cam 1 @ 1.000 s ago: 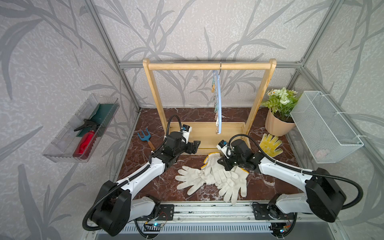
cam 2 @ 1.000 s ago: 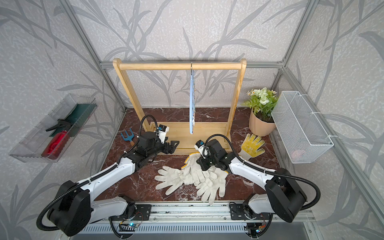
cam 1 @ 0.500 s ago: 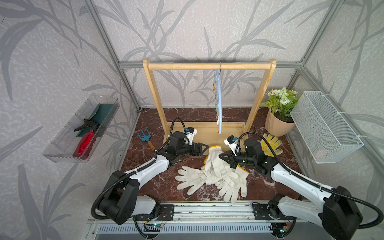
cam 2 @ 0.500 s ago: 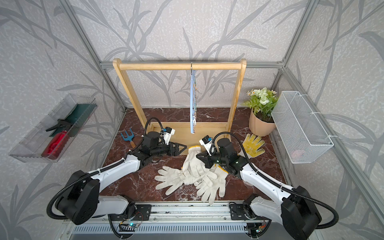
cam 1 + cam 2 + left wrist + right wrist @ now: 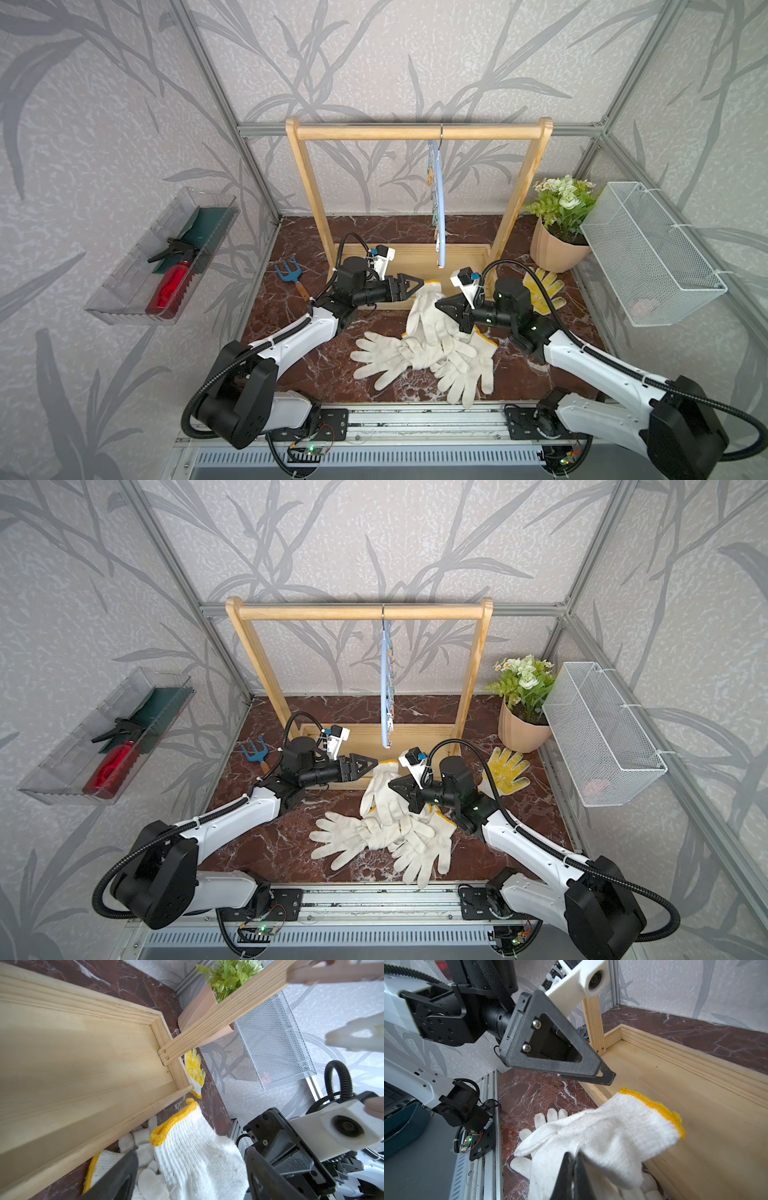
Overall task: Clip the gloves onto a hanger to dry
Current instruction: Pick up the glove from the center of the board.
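Right gripper [image 5: 441, 305] clamped shut on one white glove [image 5: 426, 307], pinched at palm, raised above glove pile [image 5: 428, 361] on tabletop. Glove's long axis runs front to back: yellow cuff points toward wooden rack [image 5: 415, 133] base, fingers droop onto pile. Left gripper [image 5: 417, 284], jaws apart, sits just beside cuff. A second ago glove lay in pile and left gripper was lower and farther left. Blue hanger [image 5: 439, 216] hangs edge-on from rack bar.

A: What stands around the wooden rack [image 5: 415, 133]?
B: Grey leaf-patterned walls [image 5: 374, 62] behind it and on both sides, joined by metal posts [image 5: 220, 87].
A: Under it?
B: A dark red marbled tabletop [image 5: 324, 374]. Right of it, a white wire basket [image 5: 648, 257] hangs on the wall.
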`<state>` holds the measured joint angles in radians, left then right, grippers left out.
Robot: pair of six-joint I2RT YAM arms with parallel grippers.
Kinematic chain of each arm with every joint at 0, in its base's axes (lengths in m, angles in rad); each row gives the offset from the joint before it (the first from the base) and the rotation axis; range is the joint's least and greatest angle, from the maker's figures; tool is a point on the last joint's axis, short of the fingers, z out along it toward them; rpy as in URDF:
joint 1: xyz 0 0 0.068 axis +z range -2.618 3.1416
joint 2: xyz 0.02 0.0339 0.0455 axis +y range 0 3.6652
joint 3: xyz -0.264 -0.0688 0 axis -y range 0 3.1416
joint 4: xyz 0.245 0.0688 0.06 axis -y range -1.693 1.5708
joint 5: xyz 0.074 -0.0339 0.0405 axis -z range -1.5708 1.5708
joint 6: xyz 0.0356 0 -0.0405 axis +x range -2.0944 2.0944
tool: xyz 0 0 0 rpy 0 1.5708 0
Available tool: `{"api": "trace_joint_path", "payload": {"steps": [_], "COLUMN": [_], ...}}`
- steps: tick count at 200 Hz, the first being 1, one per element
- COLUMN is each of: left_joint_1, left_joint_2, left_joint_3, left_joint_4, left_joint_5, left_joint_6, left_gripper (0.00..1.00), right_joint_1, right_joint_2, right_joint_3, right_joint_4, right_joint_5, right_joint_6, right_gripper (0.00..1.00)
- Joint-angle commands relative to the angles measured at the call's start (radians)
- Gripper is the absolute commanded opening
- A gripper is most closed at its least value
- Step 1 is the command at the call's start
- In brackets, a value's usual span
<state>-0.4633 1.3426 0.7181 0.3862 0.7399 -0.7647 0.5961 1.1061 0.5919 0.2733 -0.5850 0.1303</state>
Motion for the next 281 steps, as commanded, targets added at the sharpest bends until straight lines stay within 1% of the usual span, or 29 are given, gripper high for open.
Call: {"api": "trace_joint_path", "payload": {"steps": [1, 32, 60, 97, 120, 152, 175, 186, 207, 228, 262, 272, 281], "left_joint_1": [-0.004, -0.005, -0.004, -0.004, -0.003, -0.004, -0.003, -0.005, -0.004, -0.004, -0.005, -0.003, -0.004], "left_joint_2": [0.007, 0.01, 0.034, 0.055, 0.056, 0.065, 0.073, 0.073, 0.056, 0.041, 0.034, 0.034, 0.033], "left_joint_3": [-0.002, -0.02, -0.026, -0.033, -0.041, -0.047, -0.054, -0.055, -0.061, -0.069, -0.06, -0.057, -0.054], "left_joint_4": [0.1, 0.104, 0.134, 0.177, 0.175, 0.271, 0.347, 0.368, 0.374, 0.364, 0.276, 0.259, 0.236], "left_joint_5": [0.044, 0.027, 0.028, 0.033, 0.03, 0.063, 0.09, 0.098, 0.101, 0.094, 0.077, 0.076, 0.073], "left_joint_6": [-0.081, -0.078, -0.101, -0.13, -0.132, -0.193, -0.241, -0.254, -0.255, -0.241, -0.173, -0.155, -0.132], "left_gripper": [0.77, 0.77, 0.77, 0.76, 0.76, 0.74, 0.66, 0.59, 0.43, 0.31, 0.24, 0.24, 0.27], "right_joint_1": [-0.003, -0.002, 0.004, 0.016, 0.02, 0.025, 0.032, 0.032, 0.032, 0.031, 0.032, 0.032, 0.032], "right_joint_2": [0.006, 0.021, 0.037, 0.039, 0.029, 0.037, 0.054, 0.063, 0.076, 0.078, 0.057, 0.05, 0.045], "right_joint_3": [0.009, 0.018, 0.032, 0.046, 0.055, 0.049, 0.042, 0.035, 0.023, 0.011, -0.008, -0.011, -0.011], "right_joint_4": [0.08, 0.119, 0.14, 0.141, 0.123, 0.139, 0.163, 0.176, 0.191, 0.198, 0.198, 0.191, 0.186], "right_joint_5": [-0.012, -0.031, -0.041, -0.042, -0.038, -0.041, -0.034, -0.025, -0.01, 0.0, 0.012, 0.014, 0.014], "right_joint_6": [-0.015, -0.005, -0.001, -0.009, -0.023, -0.019, -0.015, -0.014, -0.012, -0.008, -0.004, -0.008, -0.01], "right_gripper": [0.0, 0.0, 0.0, 0.0, 0.0, 0.0, 0.0, 0.0, 0.0, 0.0, 0.0, 0.0, 0.0]}}
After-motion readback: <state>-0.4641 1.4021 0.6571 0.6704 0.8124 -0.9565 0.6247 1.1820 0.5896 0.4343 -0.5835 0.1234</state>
